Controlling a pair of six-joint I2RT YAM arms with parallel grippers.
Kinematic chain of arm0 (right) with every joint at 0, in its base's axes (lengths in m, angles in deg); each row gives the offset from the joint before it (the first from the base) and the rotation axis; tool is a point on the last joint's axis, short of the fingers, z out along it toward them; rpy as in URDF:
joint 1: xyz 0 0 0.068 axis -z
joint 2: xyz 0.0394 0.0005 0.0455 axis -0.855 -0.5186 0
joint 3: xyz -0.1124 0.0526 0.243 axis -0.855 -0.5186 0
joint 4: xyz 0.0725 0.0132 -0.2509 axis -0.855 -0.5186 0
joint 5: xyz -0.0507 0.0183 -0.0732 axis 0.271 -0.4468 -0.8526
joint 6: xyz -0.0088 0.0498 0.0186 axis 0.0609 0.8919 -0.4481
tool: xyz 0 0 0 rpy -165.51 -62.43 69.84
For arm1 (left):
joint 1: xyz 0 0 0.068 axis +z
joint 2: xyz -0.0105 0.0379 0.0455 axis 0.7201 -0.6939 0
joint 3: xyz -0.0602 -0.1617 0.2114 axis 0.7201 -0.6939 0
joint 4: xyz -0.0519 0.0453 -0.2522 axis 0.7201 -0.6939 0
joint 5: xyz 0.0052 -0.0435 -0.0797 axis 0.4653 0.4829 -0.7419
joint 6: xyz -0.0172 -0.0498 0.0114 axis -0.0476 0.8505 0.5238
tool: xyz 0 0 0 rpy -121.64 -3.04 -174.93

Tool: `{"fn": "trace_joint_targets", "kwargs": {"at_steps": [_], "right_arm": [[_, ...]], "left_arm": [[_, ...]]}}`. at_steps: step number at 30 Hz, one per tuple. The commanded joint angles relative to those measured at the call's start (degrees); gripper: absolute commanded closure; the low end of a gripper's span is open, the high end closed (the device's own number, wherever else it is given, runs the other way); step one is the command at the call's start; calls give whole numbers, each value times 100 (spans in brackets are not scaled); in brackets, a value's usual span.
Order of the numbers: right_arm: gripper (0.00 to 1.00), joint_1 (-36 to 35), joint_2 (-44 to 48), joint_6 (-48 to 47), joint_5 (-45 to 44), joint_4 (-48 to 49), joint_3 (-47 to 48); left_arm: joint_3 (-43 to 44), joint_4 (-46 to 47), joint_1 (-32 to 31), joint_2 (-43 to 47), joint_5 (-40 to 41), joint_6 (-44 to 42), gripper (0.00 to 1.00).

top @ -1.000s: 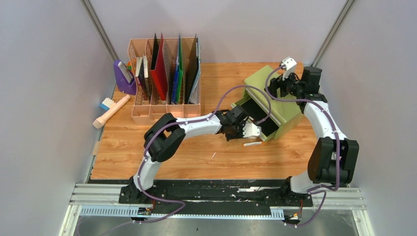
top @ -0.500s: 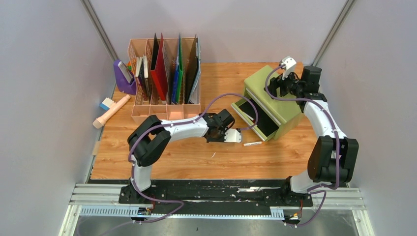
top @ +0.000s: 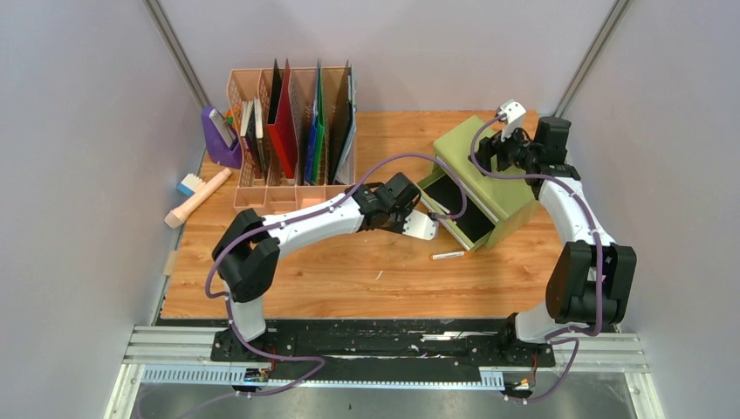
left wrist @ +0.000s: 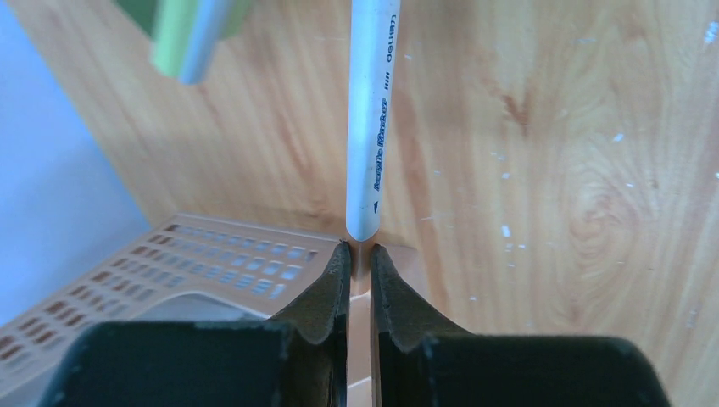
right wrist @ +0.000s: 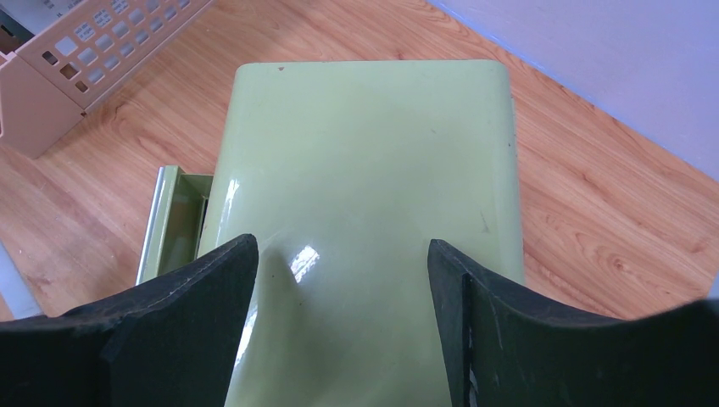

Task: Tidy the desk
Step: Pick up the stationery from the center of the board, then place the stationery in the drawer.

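In the middle of the cell, between the grey walls [top: 78, 175], the desk [top: 349, 279] carries everything. The likeliest slip from here involves the marker [top: 449, 256], which lies loose on the desk just in front of the open drawer [top: 447, 196]. The left fingers [left wrist: 326, 288] are all but closed, with another marker held between them, so a reach made without opening them would only nudge the round barrel. That could send it rolling toward the front rail [top: 375, 325]. A low pass could also clip the drawer's lip and shove the cabinet [right wrist: 365, 170] askew. The right fingers [right wrist: 212, 288] stand wide apart over the cabinet's top, with nothing clamped between them. Whether they touch it I cannot tell, so I would not count on them to steady it. The desk itself is light orange-brown wood grain, flecked with small white marks, with the black rail along its near edge and the organiser [top: 249, 202] standing at its far left
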State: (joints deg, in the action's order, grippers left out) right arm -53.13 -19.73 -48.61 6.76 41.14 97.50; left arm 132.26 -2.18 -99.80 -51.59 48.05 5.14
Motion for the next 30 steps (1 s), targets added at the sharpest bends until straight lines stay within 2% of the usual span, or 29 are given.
{"fn": "trace_joint_targets", "kwargs": {"at_steps": [1,11,16,22,24,27,30], "right_arm": [[26,10,-307,169,-313,-1193,-219],[26,10,-346,147,-350,-1208,-210],[26,17,-340,134,-413,-1221,-201],[26,17,-355,133,-442,-1218,-201],[26,17,-358,126,-438,-1224,-201],[26,17,-346,127,-448,-1222,-192],[26,17,-339,125,-451,-1231,-192]], "left_arm": [[527,102,-101,199,24,-790,100],[1427,731,-304,-346,140,-2020,100],[1985,741,-345,-866,-71,-2426,100],[2365,978,-447,-1393,-162,-2835,84],[2512,1070,-478,-1548,-167,-2934,75],[2613,1317,-509,-1748,-81,-2956,56],[2719,1465,-507,-1848,58,-2845,46]]}}
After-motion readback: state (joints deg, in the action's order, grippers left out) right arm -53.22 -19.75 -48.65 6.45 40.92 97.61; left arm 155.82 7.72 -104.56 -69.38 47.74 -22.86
